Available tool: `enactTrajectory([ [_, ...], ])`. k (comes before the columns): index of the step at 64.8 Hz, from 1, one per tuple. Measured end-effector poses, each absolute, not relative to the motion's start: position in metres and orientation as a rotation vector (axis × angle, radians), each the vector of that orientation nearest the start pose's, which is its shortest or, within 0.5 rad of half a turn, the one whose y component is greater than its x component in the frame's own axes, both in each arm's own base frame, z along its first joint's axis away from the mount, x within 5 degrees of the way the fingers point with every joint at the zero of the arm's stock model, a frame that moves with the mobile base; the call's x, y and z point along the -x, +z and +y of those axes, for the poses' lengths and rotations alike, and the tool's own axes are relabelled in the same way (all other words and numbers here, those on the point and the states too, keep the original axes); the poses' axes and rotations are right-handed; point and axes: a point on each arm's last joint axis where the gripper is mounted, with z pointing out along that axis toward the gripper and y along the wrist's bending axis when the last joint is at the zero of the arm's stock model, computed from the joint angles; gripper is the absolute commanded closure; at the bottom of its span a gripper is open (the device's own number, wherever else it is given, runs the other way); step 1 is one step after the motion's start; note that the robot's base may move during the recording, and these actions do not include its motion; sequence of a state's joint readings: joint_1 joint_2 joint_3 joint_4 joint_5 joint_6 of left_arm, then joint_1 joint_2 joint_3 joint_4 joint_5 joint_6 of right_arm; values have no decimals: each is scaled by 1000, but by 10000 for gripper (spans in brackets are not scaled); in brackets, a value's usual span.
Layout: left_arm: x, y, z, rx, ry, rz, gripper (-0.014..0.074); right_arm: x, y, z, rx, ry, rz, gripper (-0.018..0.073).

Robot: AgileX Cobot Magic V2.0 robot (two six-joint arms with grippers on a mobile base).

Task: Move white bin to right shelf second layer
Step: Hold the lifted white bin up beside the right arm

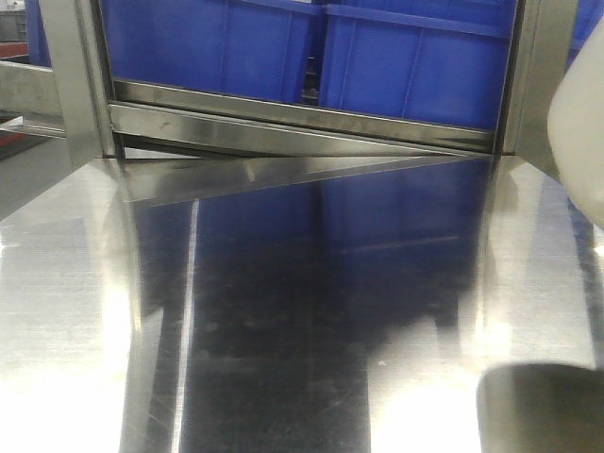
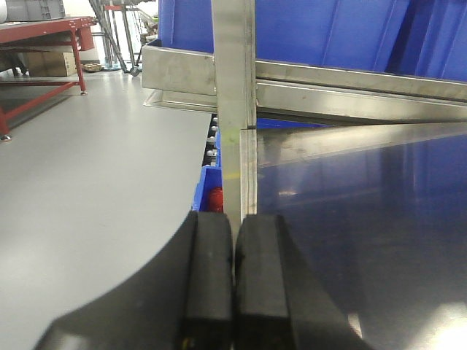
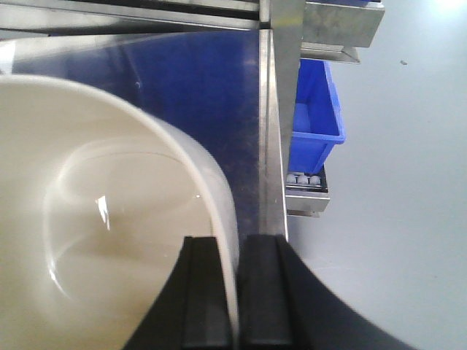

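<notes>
The white bin (image 3: 95, 219) fills the left of the right wrist view, a glossy cream tub seen from above its rim. My right gripper (image 3: 235, 248) is shut on the bin's right wall, one finger inside and one outside. In the front view the bin (image 1: 580, 123) shows at the right edge, above the steel surface. My left gripper (image 2: 233, 226) is shut and empty, at the left edge of that surface. Small white rollers (image 3: 303, 179) of a rack level show under a blue crate; I cannot tell which layer they belong to.
A flat stainless cart top (image 1: 283, 311) lies below both grippers. Behind it a steel rail (image 1: 302, 123) carries large blue crates (image 1: 406, 66). An upright steel post (image 2: 235, 95) stands at the cart's left corner. Grey floor (image 2: 87, 182) and a red bench (image 2: 44, 33) lie to the left.
</notes>
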State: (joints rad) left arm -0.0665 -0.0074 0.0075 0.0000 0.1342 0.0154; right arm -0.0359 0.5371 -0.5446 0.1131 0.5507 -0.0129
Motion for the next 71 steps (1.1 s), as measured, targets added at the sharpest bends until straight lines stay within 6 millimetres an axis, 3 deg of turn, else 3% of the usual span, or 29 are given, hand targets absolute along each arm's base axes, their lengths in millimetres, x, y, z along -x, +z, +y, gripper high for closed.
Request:
enactTrajectory([
  [20,-56,199,-4,-66,-39,1617,512,-99,305,-4,-96,15,2005,510],
  [71,-56,199,-4,-66,-39,1617,512,-99,305,-3,-98,29,2003,510],
])
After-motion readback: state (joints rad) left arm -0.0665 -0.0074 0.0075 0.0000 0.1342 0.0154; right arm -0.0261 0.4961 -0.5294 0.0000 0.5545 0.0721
